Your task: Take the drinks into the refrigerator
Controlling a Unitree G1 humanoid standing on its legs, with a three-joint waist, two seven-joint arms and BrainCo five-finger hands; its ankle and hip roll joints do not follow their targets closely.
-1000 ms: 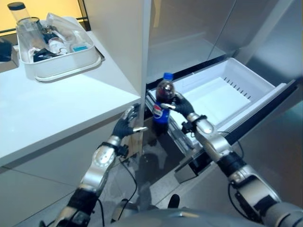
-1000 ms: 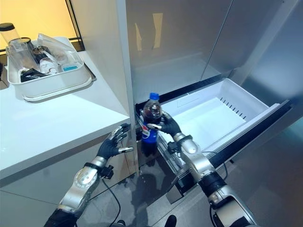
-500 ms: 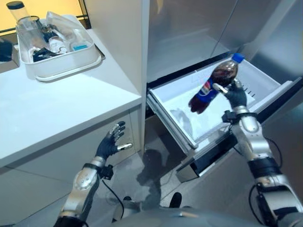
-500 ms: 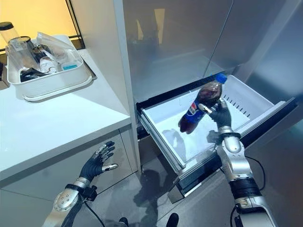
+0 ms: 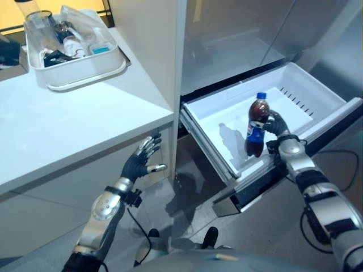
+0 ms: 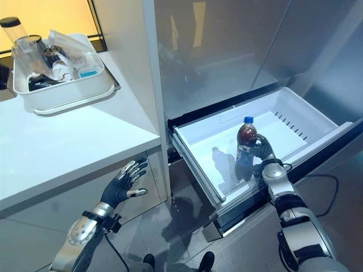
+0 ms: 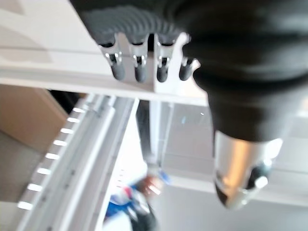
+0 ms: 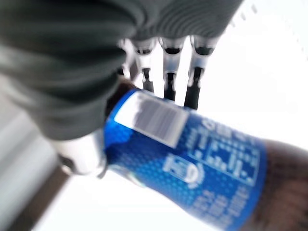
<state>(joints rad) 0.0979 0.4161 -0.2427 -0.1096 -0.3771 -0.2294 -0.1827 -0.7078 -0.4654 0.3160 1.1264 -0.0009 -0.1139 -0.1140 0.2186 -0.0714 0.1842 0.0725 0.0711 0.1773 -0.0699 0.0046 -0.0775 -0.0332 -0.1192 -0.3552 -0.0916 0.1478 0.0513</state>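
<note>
One bottle [image 5: 256, 127] is held upright over the open white drawer [image 5: 300, 93], near its front wall, with the right hand [image 5: 276, 126] clasped round its labelled middle. Left hand [image 5: 140, 163] hangs below the bench [image 5: 62, 124] edge, fingers spread, holding nothing. Tray [image 5: 79, 71] of items sits on bench.

Count: one cola bottle [image 5: 256, 126], one open white drawer [image 5: 317, 96], two hands.
Also one white tub [image 5: 85, 71] on one counter [image 5: 74, 130]; its jumbled contents can't be counted.
</note>
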